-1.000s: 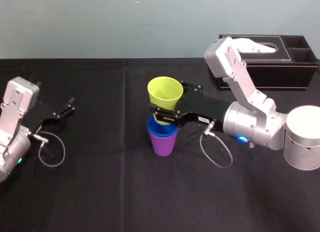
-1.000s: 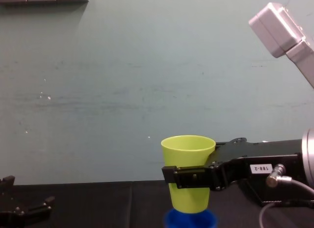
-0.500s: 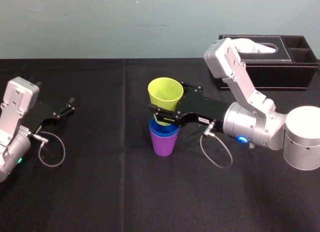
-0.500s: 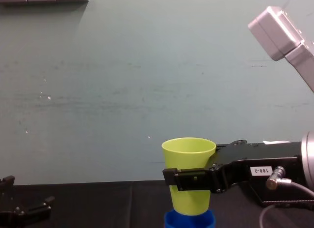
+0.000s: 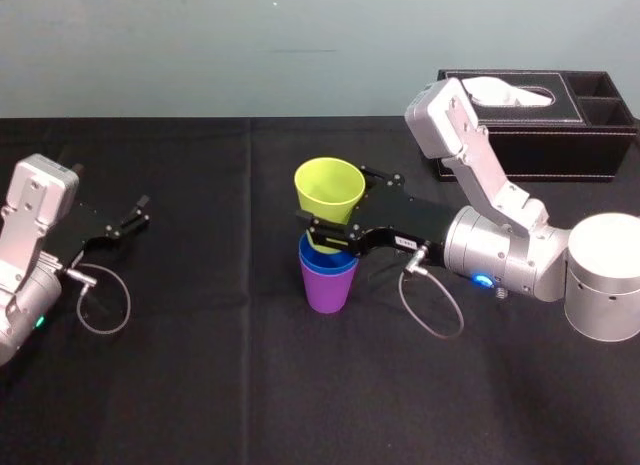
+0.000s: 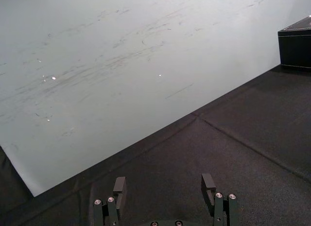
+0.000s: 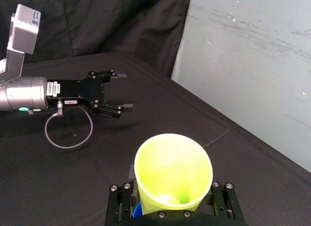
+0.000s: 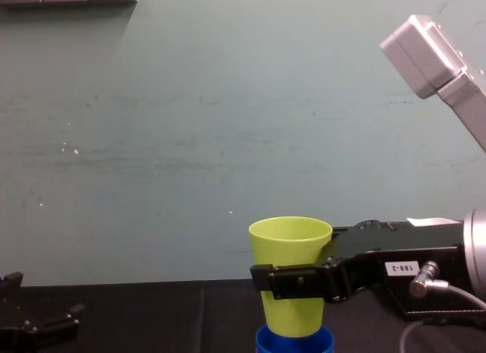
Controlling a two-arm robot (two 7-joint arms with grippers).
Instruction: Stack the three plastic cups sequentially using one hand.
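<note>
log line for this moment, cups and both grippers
right gripper: shut on yellow-green cup, base at mouth of blue cup | blue cup: nested in purple cup | left gripper: open, idle at left

The yellow-green cup was plain, no pattern. The blue cup showed only a bright rim, and the purple cup was plain too. The right tool was black with a small white label, the left tool black as well. The worktop was black cloth, the wall pale grey-green and faintly scuffed. At the far right corner, the tissue box was black.
</note>
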